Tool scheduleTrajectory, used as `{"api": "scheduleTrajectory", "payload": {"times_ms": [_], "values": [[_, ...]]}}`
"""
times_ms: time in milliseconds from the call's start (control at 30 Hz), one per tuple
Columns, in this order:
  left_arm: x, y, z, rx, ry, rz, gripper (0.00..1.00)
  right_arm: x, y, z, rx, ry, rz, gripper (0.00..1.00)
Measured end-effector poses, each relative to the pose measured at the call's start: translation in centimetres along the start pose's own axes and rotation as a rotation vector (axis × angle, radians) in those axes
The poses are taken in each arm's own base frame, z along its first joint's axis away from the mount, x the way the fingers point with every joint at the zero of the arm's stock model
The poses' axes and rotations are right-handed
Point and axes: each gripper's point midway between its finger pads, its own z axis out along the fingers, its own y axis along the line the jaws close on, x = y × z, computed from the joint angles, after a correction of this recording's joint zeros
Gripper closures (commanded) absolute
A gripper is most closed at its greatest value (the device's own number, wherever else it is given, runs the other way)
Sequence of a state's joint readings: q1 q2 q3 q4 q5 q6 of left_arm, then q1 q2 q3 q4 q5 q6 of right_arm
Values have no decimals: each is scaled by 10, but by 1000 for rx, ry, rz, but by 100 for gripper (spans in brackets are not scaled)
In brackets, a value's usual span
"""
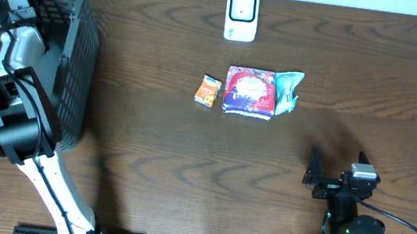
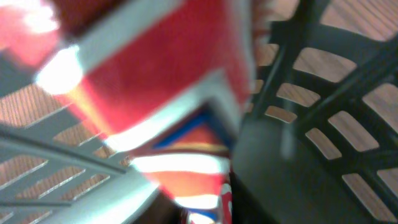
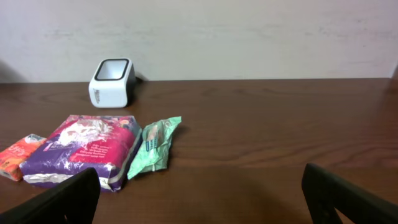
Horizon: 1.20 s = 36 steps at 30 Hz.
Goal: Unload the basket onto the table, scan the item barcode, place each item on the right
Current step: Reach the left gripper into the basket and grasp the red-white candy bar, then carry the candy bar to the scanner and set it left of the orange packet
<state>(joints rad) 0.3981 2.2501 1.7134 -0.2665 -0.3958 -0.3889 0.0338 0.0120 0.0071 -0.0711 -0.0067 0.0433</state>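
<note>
One red packet (image 2: 155,93) right before the left gripper (image 1: 18,2): likely the pickup step.
Hold unclear; next, lift it toward the scanner (image 1: 241,14); right gripper (image 3: 202,196) wide.

A dark wooden table (image 1: 148,165) is seen from overhead. A dark mesh basket (image 1: 81,63) is set at its nine o'clock side. Near the centre, three packets are laid in a row. A purple one (image 1: 250,92) is flanked by an orange one (image 1: 208,90) just beside it at nine o'clock and a green one (image 1: 287,91) touching it at three o'clock.
</note>
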Motion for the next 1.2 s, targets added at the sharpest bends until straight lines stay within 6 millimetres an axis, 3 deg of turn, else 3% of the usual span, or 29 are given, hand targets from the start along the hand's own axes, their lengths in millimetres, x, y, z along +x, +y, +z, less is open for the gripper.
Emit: {"api": "scheduleTrajectory", "payload": {"times_ms": [233, 367, 467, 600, 700, 800, 900, 1000, 1100, 1200], "values": [[1, 4, -6, -8, 20, 86, 93, 0, 0, 0, 0, 0, 0, 1], [-23, 8, -36, 7, -13, 81, 93, 0, 0, 0, 0, 0, 0, 1], [-59, 15, -84, 40, -78, 49, 92, 0, 0, 0, 0, 0, 0, 1], [-107, 28, -170, 137, -183, -22, 92, 0, 0, 0, 0, 0, 0, 1], [-129, 31, -229, 242, -246, -75, 93, 0, 0, 0, 0, 0, 0, 1], [-136, 24, -290, 389, -284, -92, 93, 0, 0, 0, 0, 0, 0, 1], [-128, 8, -341, 542, -285, -70, 93, 0, 0, 0, 0, 0, 0, 1], [-105, -13, -392, 711, -251, -9, 93, 0, 0, 0, 0, 0, 0, 1], [-65, -38, -429, 842, -166, 86, 92, 0, 0, 0, 0, 0, 0, 1], [-22, -66, -451, 933, -70, 200, 92, 0, 0, 0, 0, 0, 0, 1]]}}
